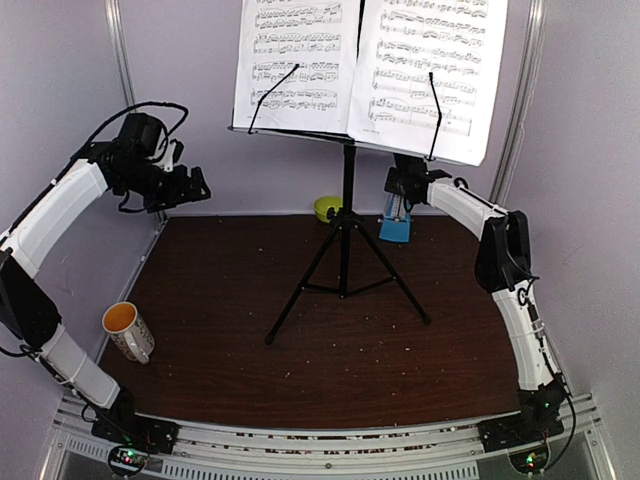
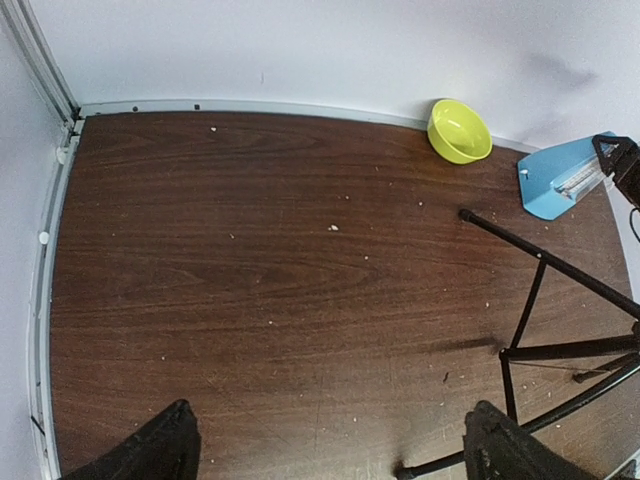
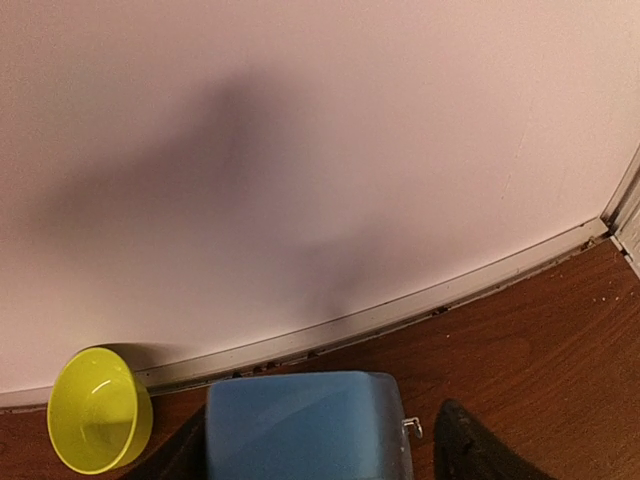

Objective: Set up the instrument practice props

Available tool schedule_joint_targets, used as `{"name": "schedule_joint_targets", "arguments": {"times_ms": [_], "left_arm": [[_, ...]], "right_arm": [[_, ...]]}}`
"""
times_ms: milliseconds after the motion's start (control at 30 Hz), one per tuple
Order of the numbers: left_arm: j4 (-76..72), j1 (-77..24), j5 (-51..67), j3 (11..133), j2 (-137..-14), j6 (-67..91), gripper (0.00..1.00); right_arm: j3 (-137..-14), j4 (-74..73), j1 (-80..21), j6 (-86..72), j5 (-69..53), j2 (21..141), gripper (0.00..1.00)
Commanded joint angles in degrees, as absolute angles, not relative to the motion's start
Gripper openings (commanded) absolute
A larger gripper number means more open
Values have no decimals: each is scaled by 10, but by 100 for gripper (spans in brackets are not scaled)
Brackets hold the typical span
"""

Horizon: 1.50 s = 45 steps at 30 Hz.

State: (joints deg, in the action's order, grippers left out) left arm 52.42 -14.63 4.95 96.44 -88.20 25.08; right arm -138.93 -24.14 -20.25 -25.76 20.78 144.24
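The black tripod music stand (image 1: pixel 346 230) stands mid-table, its legs (image 2: pixel 560 270) also in the left wrist view. Two white sheet-music pages (image 1: pixel 295 60) (image 1: pixel 430 70) rest on its desk under wire holders. The small blue metronome (image 1: pixel 396 222) sits by the back wall right of the stand. My right gripper (image 1: pixel 405 190) hangs right over it. In the right wrist view the metronome (image 3: pixel 305 425) lies between the jaws of that gripper (image 3: pixel 325 445); the left finger is against it and a gap shows before the right finger (image 3: pixel 470 445). My left gripper (image 1: pixel 195 185) is raised at the left, open and empty (image 2: pixel 335 450).
A lime-green bowl (image 1: pixel 327 208) sits at the back wall just left of the metronome (image 2: pixel 560 178), close to my right gripper's left finger. A white mug with orange inside (image 1: pixel 128 330) stands at the table's left edge. Walls close in the back and both sides.
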Motion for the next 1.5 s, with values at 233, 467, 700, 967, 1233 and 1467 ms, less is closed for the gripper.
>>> {"name": "schedule_joint_targets", "arguments": {"times_ms": [233, 467, 700, 967, 1233, 1467], "left_arm": [[473, -139, 117, 962, -870, 219, 92], [365, -142, 149, 854, -814, 229, 85], [304, -169, 135, 783, -771, 224, 84], [249, -205, 138, 723, -754, 221, 84], [200, -273, 138, 653, -730, 202, 86], [100, -374, 102, 526, -652, 170, 97]], "right_arm": [[-1292, -166, -194, -214, 174, 1337, 47], [-1207, -151, -192, -187, 169, 1244, 33], [-1023, -115, -186, -161, 143, 1101, 29], [-816, -95, -167, -143, 91, 896, 20], [-681, -143, -164, -152, 3, 710, 13], [-579, -181, -165, -192, -72, 558, 8]]}}
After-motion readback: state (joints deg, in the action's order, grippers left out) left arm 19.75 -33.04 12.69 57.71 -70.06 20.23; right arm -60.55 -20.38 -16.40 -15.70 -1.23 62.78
